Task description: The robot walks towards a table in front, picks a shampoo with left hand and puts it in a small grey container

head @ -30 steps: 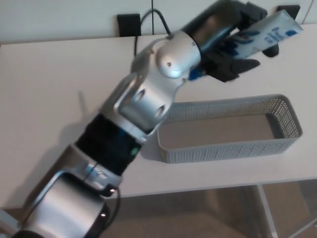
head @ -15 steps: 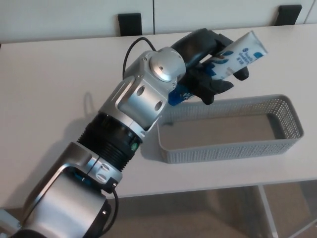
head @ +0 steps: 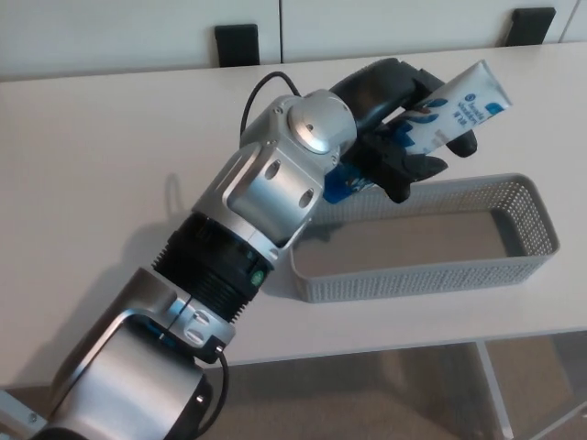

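My left hand [head: 399,119] is shut on a white shampoo tube [head: 454,108] with blue print and a blue cap [head: 348,183]. The tube lies tilted, its flat end pointing up and to the right. Hand and tube hang just above the far left rim of the small grey mesh container [head: 527,246], which stands empty on the white table [head: 101,174]. My silver and black left arm [head: 248,220] stretches diagonally from the bottom left and hides the container's left end. My right hand does not show.
Two black blocks [head: 237,43] [head: 525,25] stand behind the table's far edge. A black cable [head: 260,94] loops off my wrist. The table's front edge runs just below the container, with floor and a white table leg [head: 500,394] beneath.
The hand with the tube first dropped toward me and leftward, then shifted slightly right. It now hovers over the container's far rim rather than beyond it. The container stayed put.
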### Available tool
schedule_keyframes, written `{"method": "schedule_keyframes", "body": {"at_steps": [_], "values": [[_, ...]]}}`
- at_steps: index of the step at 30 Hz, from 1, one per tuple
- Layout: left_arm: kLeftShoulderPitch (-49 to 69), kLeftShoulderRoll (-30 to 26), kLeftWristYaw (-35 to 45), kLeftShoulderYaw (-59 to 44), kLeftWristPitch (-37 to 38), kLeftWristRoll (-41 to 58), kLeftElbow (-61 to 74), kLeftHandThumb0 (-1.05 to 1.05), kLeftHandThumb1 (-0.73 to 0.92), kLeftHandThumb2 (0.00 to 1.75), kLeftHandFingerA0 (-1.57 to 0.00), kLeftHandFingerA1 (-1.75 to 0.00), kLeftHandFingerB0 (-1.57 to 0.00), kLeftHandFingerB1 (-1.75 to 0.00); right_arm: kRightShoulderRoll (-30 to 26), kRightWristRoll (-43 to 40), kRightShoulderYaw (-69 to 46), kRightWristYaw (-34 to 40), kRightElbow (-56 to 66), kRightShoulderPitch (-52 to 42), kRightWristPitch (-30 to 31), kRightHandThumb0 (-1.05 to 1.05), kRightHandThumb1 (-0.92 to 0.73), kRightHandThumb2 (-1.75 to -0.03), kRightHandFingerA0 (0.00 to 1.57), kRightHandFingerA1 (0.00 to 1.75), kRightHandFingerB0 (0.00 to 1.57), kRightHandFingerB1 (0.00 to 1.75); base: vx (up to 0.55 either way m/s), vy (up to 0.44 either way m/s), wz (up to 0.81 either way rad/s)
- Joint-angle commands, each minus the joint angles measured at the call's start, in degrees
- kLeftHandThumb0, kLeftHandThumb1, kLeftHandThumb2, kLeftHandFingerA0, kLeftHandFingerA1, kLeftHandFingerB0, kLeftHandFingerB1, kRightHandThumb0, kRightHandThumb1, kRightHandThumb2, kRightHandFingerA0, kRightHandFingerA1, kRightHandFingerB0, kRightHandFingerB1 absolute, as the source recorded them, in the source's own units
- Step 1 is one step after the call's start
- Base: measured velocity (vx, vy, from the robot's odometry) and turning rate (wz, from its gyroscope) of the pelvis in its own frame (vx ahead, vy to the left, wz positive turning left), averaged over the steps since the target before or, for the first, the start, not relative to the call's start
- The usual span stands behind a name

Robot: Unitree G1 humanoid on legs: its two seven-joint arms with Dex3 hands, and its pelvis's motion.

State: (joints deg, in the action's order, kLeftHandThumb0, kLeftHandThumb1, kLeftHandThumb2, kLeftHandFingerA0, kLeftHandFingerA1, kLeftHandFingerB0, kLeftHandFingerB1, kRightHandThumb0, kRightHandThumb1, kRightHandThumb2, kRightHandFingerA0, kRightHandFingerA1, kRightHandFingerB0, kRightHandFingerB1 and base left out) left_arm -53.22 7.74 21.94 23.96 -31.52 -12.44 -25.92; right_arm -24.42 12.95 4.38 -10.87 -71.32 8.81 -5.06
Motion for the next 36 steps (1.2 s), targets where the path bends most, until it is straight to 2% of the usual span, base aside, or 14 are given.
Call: {"method": "schedule_keyframes", "body": {"at_steps": [1, 4, 7, 10, 11, 12, 13, 14, 15, 16, 17, 21, 33, 36], "values": [[0.32, 1.0, 0.29, 0.63, -1.67, -0.17, -0.8, -0.16, 0.65, 0.87, -1.06, -1.28, -0.83, -1.0, -0.28, -0.26, -0.11, -0.15, 0.09, 0.11, 1.29, -0.34, -0.62, -0.75, 0.59, 0.53, 0.46, 0.46, 0.0, 0.0, 0.0], [0.68, 1.05, 0.22, 0.81, -1.45, -0.41, -1.31, -0.14, 0.67, 0.86, -1.08, -1.24, -0.86, -0.97, -0.47, -0.22, -0.11, -0.43, -0.04, 0.01, 0.99, -0.24, -0.7, -0.6, 0.64, 0.44, 0.49, 0.38, 0.0, 0.0, 0.0], [1.34, 0.51, 0.47, 1.17, -1.73, -0.69, -0.64, -0.14, 0.65, 0.89, -1.1, -1.19, -0.88, -0.89, -0.52, -0.29, -0.18, -0.6, 0.02, -0.07, 1.11, -0.34, -0.63, -0.75, 0.6, 0.53, 0.44, 0.46, 0.0, 0.0, 0.0], [1.86, 0.22, 0.07, 1.77, -1.63, -1.31, -0.39, -0.28, 0.72, 0.62, -1.1, -0.79, -0.76, -0.51, -0.51, -0.36, -0.24, -0.61, 0.08, -0.39, 1.03, -0.24, -0.71, -0.6, 0.64, 0.45, 0.48, 0.38, 0.0, 0.0, 0.0], [1.26, 0.12, 0.5, 2.36, -2.99, -1.73, -0.81, -0.42, 0.62, 0.59, -0.83, -0.56, -0.54, -0.4, -0.46, -0.72, -0.58, -0.82, 0.02, -0.43, 1.0, -0.22, -0.71, -0.61, 0.63, 0.46, 0.47, 0.38, 0.0, 0.0, 0.0], [1.09, 0.09, 0.67, 2.5, -3.32, -1.79, -0.91, -0.42, 0.62, 0.59, -0.83, -0.56, -0.54, -0.4, -0.45, -0.81, -0.68, -0.86, 0.01, -0.44, 0.99, -0.22, -0.71, -0.61, 0.63, 0.46, 0.47, 0.38, 0.0, 0.0, 0.0], [-0.53, -2.76, 5.45, 7.82, -2.4, -4.63, -0.57, -0.74, 0.57, 0.57, -0.24, -0.4, -0.06, -0.22, -0.32, -0.73, -0.66, -0.7, -0.08, -0.54, 0.87, -0.23, -0.71, -0.61, 0.62, 0.45, 0.48, 0.38, 0.0, 0.0, 0.0], [-1.1, -3.37, 6.41, 9.77, -2.85, -5.44, -0.84, -0.74, 0.43, 0.87, 0.0, -0.24, 0.0, -0.12, -0.22, -0.79, -0.78, -0.6, -0.13, -0.7, 1.13, -0.24, -0.71, -0.61, 0.62, 0.45, 0.48, 0.38, 0.0, 0.0, 0.0], [-1.21, -3.54, 6.43, 10.13, -3.0, -5.29, -0.8, -0.74, 0.43, 0.87, 0.0, -0.24, 0.0, -0.12, -0.2, -0.79, -0.81, -0.6, -0.13, -0.72, 1.16, -0.24, -0.71, -0.61, 0.62, 0.45, 0.48, 0.38, 0.0, 0.0, 0.0], [-1.23, -3.52, 6.11, 10.53, -2.64, -5.07, -1.61, -0.92, 0.56, 0.57, 0.0, 0.0, 0.0, 0.0, -0.25, -0.81, -0.86, -0.64, 0.02, -0.94, 0.77, -0.24, -0.71, -0.6, 0.63, 0.45, 0.48, 0.39, 0.0, 0.0, 0.0], [-1.14, -3.55, 5.85, 10.71, -2.53, -5.0, -1.77, -0.88, 0.45, 0.85, 0.0, 0.0, 0.0, 0.0, -0.26, -0.85, -0.93, -0.77, 0.07, -1.06, 0.58, -0.23, -0.71, -0.61, 0.62, 0.45, 0.48, 0.39, 0.0, 0.0, 0.0], [-0.8, -3.61, 5.4, 11.29, -1.97, -5.06, -1.89, -0.96, 0.54, 0.59, 0.0, 0.0, 0.0, 0.0, -0.44, -0.58, -0.78, -0.73, 0.34, -1.58, 0.65, -0.24, -0.72, -0.61, 0.62, 0.45, 0.48, 0.38, 0.0, 0.0, 0.0], [1.18, -5.84, 6.56, 11.49, -3.13, -5.39, 2.54, -0.87, 0.44, 0.85, 0.0, 0.0, 0.0, 0.0, -0.7, 0.37, 0.52, 0.09, 0.49, -3.31, -0.46, -0.34, -0.6, -0.76, 0.59, 0.54, 0.46, 0.48, 0.0, 0.0, 0.0], [2.44, -6.7, 5.63, 9.8, -2.09, -5.13, 7.22, -0.82, 0.44, 0.87, 0.0, 0.0, 0.0, 0.0, -0.8, 0.43, 0.61, 0.4, 0.27, -3.52, -0.11, -0.27, -0.69, -0.6, 0.63, 0.45, 0.48, 0.38, 0.0, 0.0, 0.0]]}}
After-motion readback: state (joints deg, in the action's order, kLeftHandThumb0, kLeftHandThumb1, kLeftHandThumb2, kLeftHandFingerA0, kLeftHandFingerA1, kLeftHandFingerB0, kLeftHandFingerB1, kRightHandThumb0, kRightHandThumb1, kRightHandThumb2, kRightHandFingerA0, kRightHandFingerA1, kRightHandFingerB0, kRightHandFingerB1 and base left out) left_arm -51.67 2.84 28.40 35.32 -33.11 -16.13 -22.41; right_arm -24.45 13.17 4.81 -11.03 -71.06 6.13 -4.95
